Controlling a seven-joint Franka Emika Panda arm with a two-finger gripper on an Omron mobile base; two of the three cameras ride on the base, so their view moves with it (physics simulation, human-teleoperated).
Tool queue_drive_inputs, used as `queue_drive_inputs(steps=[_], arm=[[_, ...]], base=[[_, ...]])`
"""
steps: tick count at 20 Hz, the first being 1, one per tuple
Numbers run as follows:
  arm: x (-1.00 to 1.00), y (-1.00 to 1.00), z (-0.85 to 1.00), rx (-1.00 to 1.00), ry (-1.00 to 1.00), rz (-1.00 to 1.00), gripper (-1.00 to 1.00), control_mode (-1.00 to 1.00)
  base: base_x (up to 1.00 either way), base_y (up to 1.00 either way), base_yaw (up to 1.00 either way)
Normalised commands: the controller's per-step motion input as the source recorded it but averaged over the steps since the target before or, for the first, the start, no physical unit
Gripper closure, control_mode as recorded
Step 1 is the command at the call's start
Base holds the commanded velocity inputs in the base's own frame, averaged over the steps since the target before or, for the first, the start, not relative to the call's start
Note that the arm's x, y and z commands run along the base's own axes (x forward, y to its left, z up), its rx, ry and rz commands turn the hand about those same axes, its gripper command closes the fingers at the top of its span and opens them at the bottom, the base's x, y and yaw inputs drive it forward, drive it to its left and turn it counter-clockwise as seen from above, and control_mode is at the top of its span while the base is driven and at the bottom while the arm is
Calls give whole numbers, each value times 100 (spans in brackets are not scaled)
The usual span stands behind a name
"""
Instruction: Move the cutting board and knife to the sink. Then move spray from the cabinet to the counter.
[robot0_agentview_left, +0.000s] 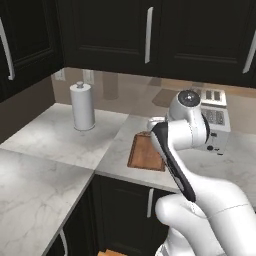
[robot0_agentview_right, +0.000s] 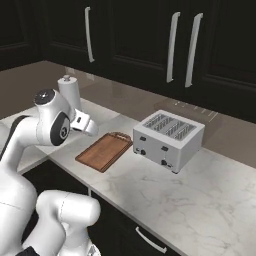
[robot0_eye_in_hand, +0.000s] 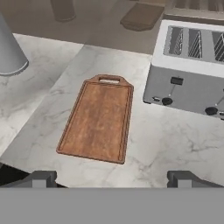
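Cutting board (robot0_eye_in_hand: 98, 121): flat on the counter (robot0_eye_in_hand: 175, 140), loop handle toward the back wall, just left of the toaster (robot0_eye_in_hand: 192, 70).
Gripper (robot0_eye_in_hand: 112, 178): jaws spread wide, nothing between them, above the counter's near edge, apart from the board.
Paper-towel roll (robot0_agentview_left: 82, 106): upright, left of the board.
Knife: possibly hidden; cannot tell.

Reddish-brown cutting board (robot0_eye_in_hand: 99, 121) flat on marble counter (robot0_eye_in_hand: 166, 144), loop handle twd wall.
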Motion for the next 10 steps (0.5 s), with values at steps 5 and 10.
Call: queue_drive_inputs(steps=[5, 10], arm=[[31, 4, -5, 0, 4, -10, -100, -100], [31, 4, -20, 3, 5, -7, -100, -100]], base=[[0, 0, 0], [0, 0, 0]])
